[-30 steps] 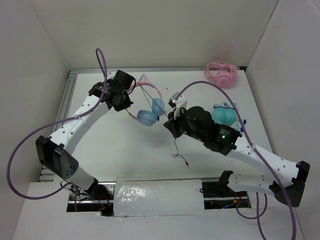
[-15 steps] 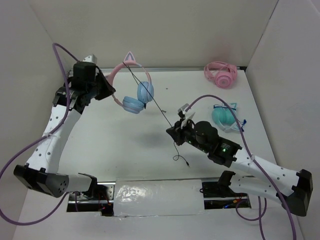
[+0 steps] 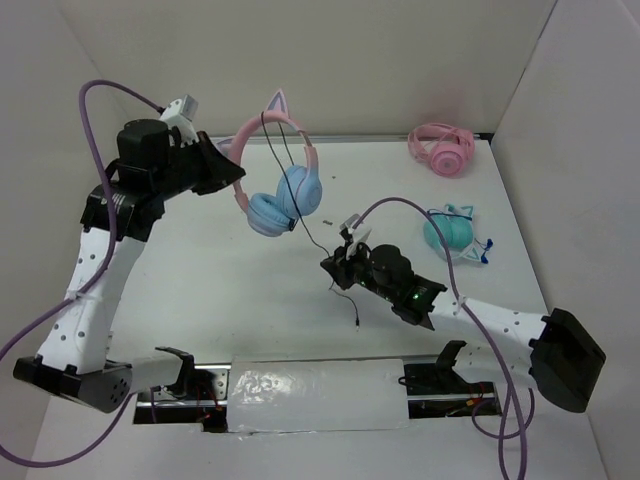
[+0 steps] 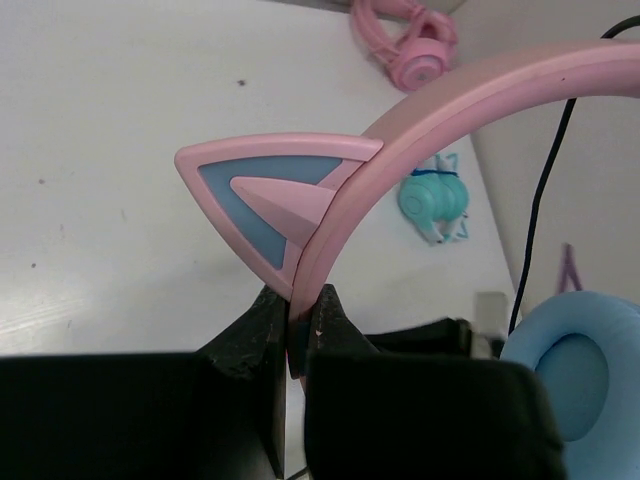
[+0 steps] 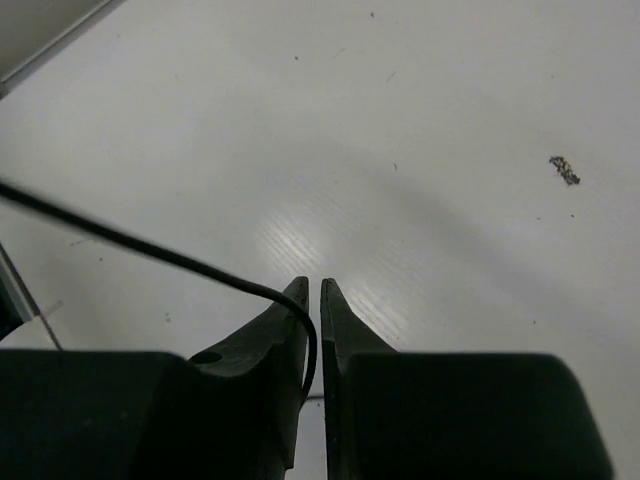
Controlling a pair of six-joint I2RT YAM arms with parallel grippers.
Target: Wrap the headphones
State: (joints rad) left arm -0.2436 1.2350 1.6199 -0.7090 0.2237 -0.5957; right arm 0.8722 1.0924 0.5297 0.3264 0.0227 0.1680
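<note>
Two grips matter here, and only one of them is sure. Your left gripper (image 4: 297,330) is clamped on the pink headband (image 4: 460,100) just under a cat ear. It holds the headphones (image 3: 282,185) up off the table (image 3: 220,290), with the blue ear cups (image 3: 270,210) hanging below the band.

The thin black cable (image 3: 312,225) runs from the cups down to your right gripper (image 5: 312,300). Its fingers stand a slit apart, and the cable hooks over one tip and drops into the gap. The wrist view does not show whether the cable is pinched or merely threaded. The loose tail trails onto the table beyond.

To wind well, I judge you want light tension. Let the cable slide through the right fingers rather than lock it (a hard pinch could tug at the cup joint). Carry the right gripper round the band in even turns, with the left held steady. Steer clear of the teal headphones (image 3: 450,232) and the pink headphones (image 3: 440,150) on the right side of the table.
</note>
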